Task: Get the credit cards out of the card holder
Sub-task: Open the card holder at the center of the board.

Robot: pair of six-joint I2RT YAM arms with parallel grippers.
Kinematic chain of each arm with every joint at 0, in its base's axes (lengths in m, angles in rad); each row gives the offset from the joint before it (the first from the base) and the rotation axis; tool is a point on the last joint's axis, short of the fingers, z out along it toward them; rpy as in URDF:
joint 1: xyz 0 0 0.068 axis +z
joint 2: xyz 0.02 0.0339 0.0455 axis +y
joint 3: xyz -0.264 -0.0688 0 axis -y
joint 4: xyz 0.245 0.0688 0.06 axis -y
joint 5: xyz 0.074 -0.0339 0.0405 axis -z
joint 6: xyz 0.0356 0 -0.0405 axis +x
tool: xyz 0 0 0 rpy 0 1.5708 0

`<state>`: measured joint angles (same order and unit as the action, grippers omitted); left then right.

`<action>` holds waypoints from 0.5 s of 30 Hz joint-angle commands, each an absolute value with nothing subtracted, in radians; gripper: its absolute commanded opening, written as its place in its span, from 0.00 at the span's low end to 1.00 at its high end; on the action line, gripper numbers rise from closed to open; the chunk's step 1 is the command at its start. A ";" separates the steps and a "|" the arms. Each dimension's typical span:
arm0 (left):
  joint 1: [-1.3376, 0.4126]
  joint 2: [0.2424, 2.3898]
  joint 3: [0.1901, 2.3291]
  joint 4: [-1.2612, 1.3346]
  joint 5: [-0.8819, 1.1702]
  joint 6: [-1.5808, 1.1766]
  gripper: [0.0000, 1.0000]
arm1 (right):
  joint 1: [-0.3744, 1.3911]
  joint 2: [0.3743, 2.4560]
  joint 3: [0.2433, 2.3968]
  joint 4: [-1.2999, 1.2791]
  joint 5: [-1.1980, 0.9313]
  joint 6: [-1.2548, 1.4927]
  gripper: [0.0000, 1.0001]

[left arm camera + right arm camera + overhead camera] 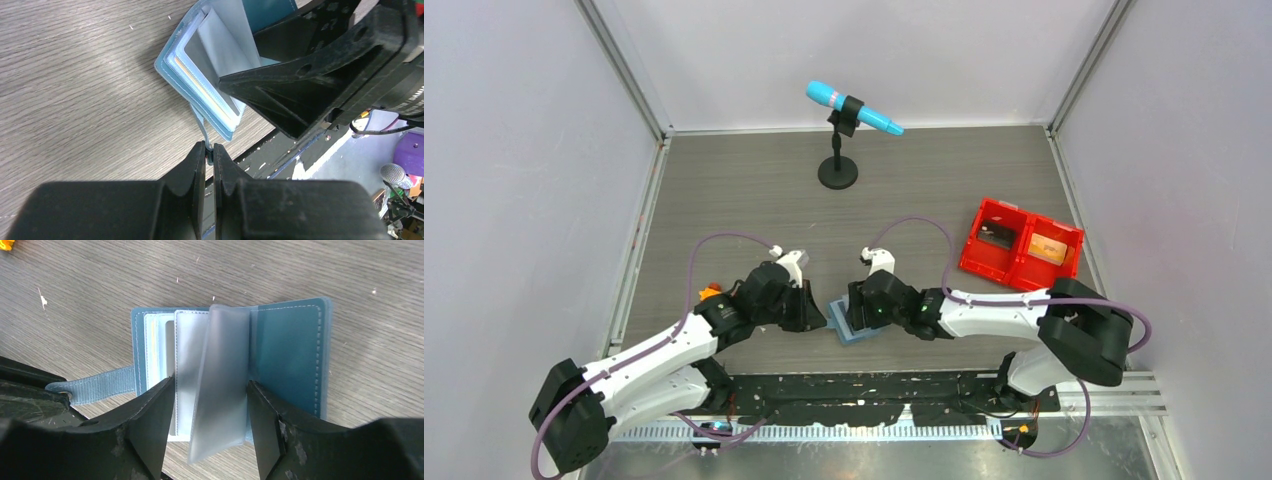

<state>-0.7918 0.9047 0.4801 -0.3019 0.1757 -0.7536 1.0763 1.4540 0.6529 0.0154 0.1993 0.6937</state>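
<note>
Here the card holder [846, 328] lies open on the wooden table [744, 190], near its front edge, between the two arms. The left gripper [210, 155] has its fingers pressed together on the thin closing strap [200, 122] of the card holder, so it is clamped on the holder by that strap, at the side that faces the left arm. The right gripper [209, 384] stands over the open holder with its jaws apart. One frosted plastic sleeve [220, 365] stands up between the two fingers, and I cannot see that they press on it. To the side of this sleeve there are more pale blue pockets lying flat, and on the other side is the darker teal inner cover. In the left wrist view, the thin orange-gold edge of one of the credit cards [197, 86] shows inside the stack of pockets; it is still in the holder. To the right, well apart from the holder, is a red bin [984, 268] with two compartments: a flat orange-tan piece is in the right one and a dark piece is in the left one. A blue microphone [849, 107] on a small stand is at the far side of the table, and a small orange object [711, 292] is beside the left arm.
</note>
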 commanded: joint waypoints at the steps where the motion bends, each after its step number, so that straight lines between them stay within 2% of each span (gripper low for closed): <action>1: -0.792 0.893 0.487 -0.304 0.158 -0.744 0.00 | 1.079 1.385 0.662 -0.019 0.265 0.679 0.63; 8: -0.792 0.887 0.487 -0.319 0.150 -0.741 0.00 | 1.078 1.342 0.653 -0.088 0.318 0.675 0.66; 15: -0.792 0.887 0.491 -0.325 0.149 -0.741 0.00 | 1.074 1.305 0.647 -0.160 0.384 0.667 0.63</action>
